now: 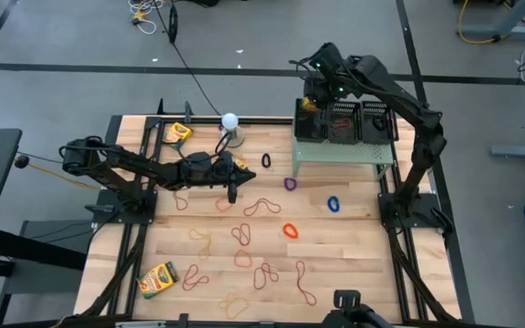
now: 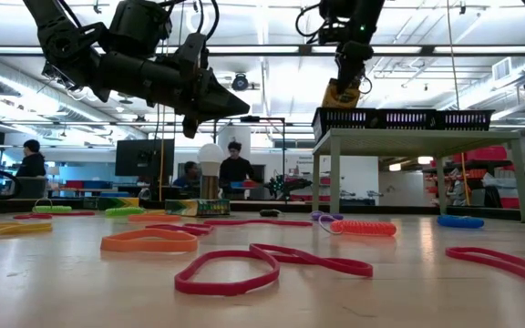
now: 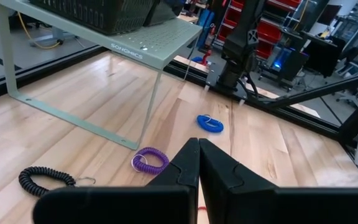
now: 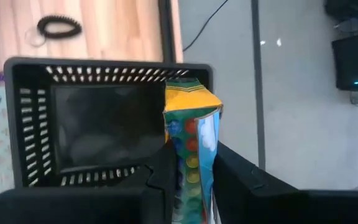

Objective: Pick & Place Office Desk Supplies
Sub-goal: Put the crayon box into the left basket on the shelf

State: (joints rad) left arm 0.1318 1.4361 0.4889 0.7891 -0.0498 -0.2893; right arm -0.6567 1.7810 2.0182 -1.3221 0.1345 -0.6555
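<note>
A crayon box (image 4: 191, 134) is clamped upright in the right gripper (image 4: 188, 180), just above the end basket (image 4: 104, 118) on the green riser (image 1: 343, 150). The right arm reaches over that riser. The left gripper (image 1: 232, 189), fingers clenched empty, hovers above rubber bands (image 1: 262, 208) beside the riser.

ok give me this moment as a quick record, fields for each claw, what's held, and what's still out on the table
right claw: shut on crayon box, above the end basket on the green riser
left claw: shut, empty, above the table middle
baskets on riser: three in a row
crayon boxes on table: one at the far left, one at the near left
rubber bands: many loose on the wood, e.g. orange
coil loops: black, purple, blue
</note>
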